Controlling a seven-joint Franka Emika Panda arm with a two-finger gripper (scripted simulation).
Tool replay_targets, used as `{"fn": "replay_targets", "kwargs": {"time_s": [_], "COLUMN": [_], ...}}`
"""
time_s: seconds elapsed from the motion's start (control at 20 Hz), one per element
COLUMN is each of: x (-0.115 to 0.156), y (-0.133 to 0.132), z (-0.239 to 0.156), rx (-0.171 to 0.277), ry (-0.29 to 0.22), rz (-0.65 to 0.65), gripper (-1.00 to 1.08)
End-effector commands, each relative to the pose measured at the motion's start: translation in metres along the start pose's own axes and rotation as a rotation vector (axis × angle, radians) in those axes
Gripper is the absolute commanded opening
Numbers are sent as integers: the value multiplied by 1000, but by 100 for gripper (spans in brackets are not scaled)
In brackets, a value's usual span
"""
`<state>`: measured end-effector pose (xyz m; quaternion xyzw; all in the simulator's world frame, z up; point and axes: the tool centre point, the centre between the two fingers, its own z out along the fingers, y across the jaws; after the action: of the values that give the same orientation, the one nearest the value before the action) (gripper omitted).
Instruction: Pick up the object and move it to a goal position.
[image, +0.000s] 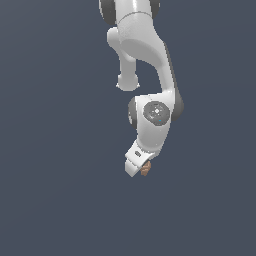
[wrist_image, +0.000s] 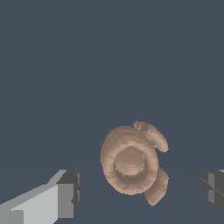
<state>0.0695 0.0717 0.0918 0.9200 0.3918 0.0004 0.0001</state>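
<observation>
The gripper (wrist_image: 140, 190) is standing wide open, holding nothing, its dark fingertips (wrist_image: 72, 192) sitting well clear on both sides of the object (wrist_image: 131, 162). The tan-brown, ring-like object is between the open jaws, touching neither, against the empty dark grey-blue background (wrist_image: 109, 57).

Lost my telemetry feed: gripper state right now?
Gripper: open, fingers apart on either side of the tan-brown object, not touching it.
</observation>
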Motion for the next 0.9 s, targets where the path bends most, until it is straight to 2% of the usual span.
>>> {"fn": "replay_targets", "kwargs": {"time_s": [0.0,0.35,0.65,0.7,0.85], "x": [0,-1,0,0,0], "y": [0,-1,0,0,0], "z": [7,42,48,48,48], "rx": [1,1,0,0,0], "ry": [-1,-1,-1,-1,-1], "rz": [-1,-5,-5,-5,-5], "gripper": [100,100,100,-100,-100]}}
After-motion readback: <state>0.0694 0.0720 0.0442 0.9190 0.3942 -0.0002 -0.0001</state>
